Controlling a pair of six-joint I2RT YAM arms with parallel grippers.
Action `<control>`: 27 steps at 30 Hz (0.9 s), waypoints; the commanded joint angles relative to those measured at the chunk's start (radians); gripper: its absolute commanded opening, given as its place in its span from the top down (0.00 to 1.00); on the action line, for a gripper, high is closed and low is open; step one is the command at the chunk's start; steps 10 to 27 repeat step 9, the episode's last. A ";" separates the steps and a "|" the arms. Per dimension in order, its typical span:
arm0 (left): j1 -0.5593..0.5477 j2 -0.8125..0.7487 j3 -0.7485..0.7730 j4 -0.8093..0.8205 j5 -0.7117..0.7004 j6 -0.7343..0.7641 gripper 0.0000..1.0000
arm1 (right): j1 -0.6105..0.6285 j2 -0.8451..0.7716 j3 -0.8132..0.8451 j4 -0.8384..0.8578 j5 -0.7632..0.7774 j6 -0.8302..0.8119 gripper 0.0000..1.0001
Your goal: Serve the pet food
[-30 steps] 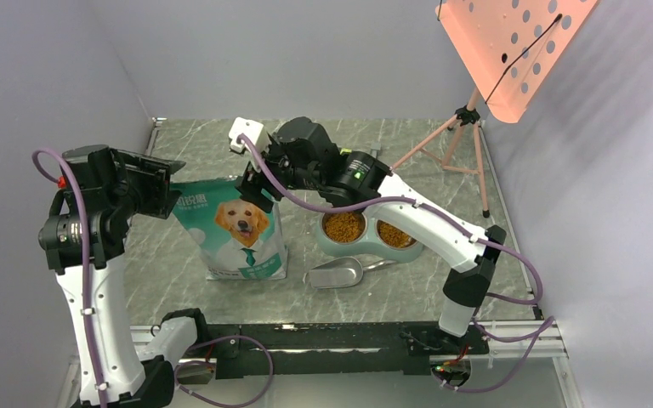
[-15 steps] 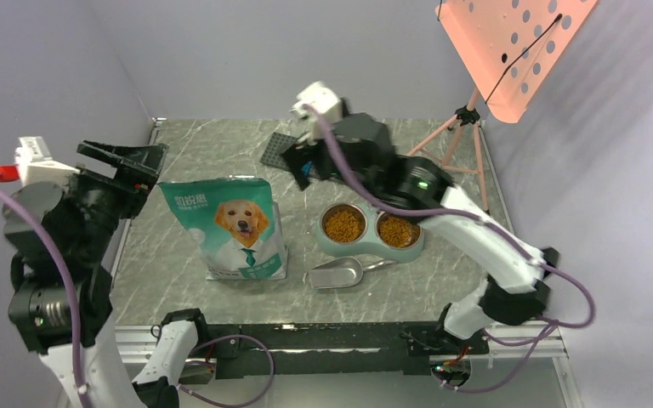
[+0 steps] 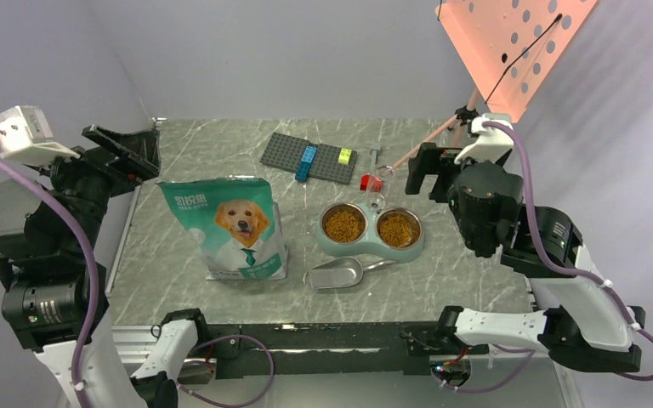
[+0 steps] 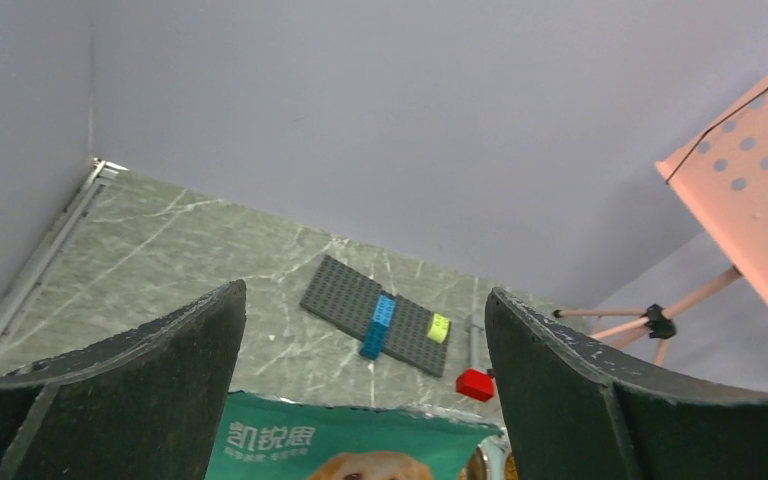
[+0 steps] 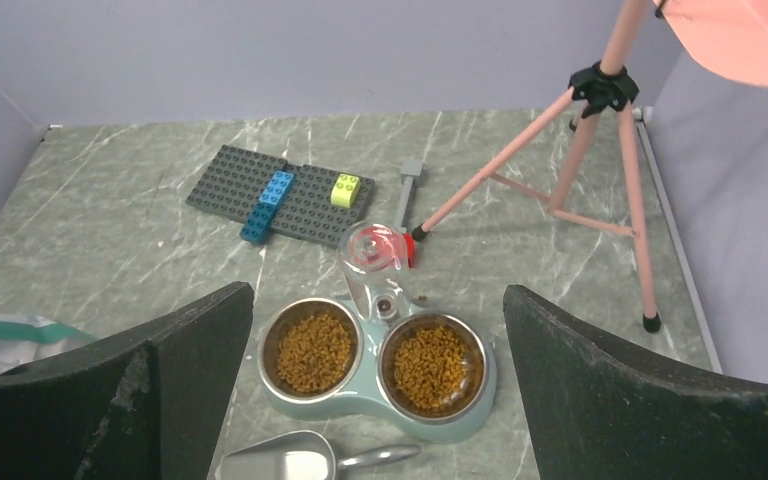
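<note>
The left end effector (image 3: 123,151) hangs above the left edge of the bench (image 3: 221,144), at about 10 o'clock from the pouch (image 3: 229,228). Its jaws are spread wide and empty; its wrist view shows the fingers (image 4: 140,370) well apart. The right end effector (image 3: 425,172) is raised at 2 o'clock from the dish (image 3: 370,248), likewise wide open and touching nothing. The pet food (image 3: 343,226) fills both bowls of the dish, which sits at 3 o'clock from the upright pouch. The scoop (image 3: 336,274) lies just beside the dish, at its 7 o'clock.
</note>
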State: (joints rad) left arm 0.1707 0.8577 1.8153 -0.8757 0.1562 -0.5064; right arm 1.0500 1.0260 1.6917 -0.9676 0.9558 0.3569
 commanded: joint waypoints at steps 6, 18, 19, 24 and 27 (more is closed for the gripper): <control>0.003 0.006 0.027 0.063 -0.023 0.097 0.07 | 0.001 -0.137 -0.074 0.073 0.037 0.027 0.00; 0.003 -0.002 0.026 0.061 -0.025 0.097 0.07 | 0.001 -0.136 -0.066 0.073 0.049 0.004 0.00; 0.003 -0.002 0.026 0.061 -0.025 0.097 0.07 | 0.001 -0.136 -0.066 0.073 0.049 0.004 0.00; 0.003 -0.002 0.026 0.061 -0.025 0.097 0.07 | 0.001 -0.136 -0.066 0.073 0.049 0.004 0.00; 0.003 -0.002 0.026 0.061 -0.025 0.097 0.07 | 0.001 -0.136 -0.066 0.073 0.049 0.004 0.00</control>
